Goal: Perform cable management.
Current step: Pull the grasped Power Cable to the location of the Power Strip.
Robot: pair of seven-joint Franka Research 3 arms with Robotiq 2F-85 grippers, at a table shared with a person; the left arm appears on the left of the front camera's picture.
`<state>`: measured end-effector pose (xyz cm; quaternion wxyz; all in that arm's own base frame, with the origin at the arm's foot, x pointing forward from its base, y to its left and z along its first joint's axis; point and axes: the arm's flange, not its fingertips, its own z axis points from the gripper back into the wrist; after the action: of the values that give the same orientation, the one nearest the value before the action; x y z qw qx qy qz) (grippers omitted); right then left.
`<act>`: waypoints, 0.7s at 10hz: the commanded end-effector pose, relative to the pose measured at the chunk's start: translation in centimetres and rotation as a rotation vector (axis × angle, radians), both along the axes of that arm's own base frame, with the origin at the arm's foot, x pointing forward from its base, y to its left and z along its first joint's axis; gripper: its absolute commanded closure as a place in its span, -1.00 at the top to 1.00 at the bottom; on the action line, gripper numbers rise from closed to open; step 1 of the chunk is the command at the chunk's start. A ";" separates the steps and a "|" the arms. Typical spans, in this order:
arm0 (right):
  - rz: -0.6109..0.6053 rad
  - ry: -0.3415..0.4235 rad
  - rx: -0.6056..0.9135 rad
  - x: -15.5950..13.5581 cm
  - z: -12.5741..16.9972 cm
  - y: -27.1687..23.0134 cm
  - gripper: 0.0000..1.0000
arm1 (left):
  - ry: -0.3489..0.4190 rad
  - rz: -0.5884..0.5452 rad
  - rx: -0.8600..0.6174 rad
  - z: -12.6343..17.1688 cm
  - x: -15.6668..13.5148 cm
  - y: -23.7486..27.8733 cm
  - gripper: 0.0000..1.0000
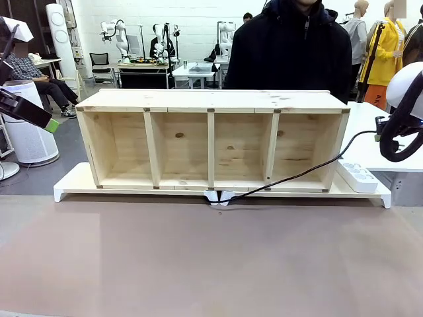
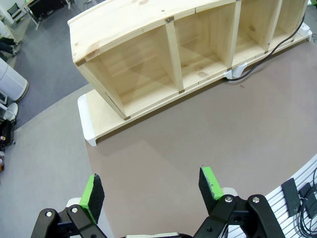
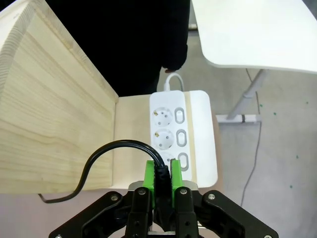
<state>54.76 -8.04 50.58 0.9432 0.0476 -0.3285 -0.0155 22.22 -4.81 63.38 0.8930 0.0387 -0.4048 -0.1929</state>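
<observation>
Right gripper (image 3: 161, 171) clamped on the cable (image 3: 118, 145) near its end, just above the white power strip (image 3: 184, 130) — the cord trails past the wooden shelf (image 1: 211, 100) front to a white clip (image 1: 218, 197). Left gripper (image 2: 151, 191) jaws apart over the bare table (image 2: 208, 134).

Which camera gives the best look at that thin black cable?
The front view: the cable shows its long run across the wooden shelf. The right wrist view shows the part pinched in the right gripper; the left wrist view, a short stretch far off.
</observation>
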 end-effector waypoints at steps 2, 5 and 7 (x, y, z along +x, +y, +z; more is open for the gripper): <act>0.002 -0.018 0.012 1.1 0.0 -0.6 -0.68 | -0.009 0.001 0.000 0.1 0.2 0.0 1.00; 0.004 0.003 -0.002 0.3 -0.2 0.2 -0.68 | -0.009 0.001 0.000 0.1 0.2 0.0 1.00; 0.008 0.007 -0.005 0.5 -0.3 0.5 -0.68 | -0.009 0.001 0.000 0.1 0.2 0.0 1.00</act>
<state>55.22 -7.43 50.26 0.9445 0.0465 -0.3249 -0.0101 22.22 -4.81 63.38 0.8930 0.0387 -0.4048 -0.1929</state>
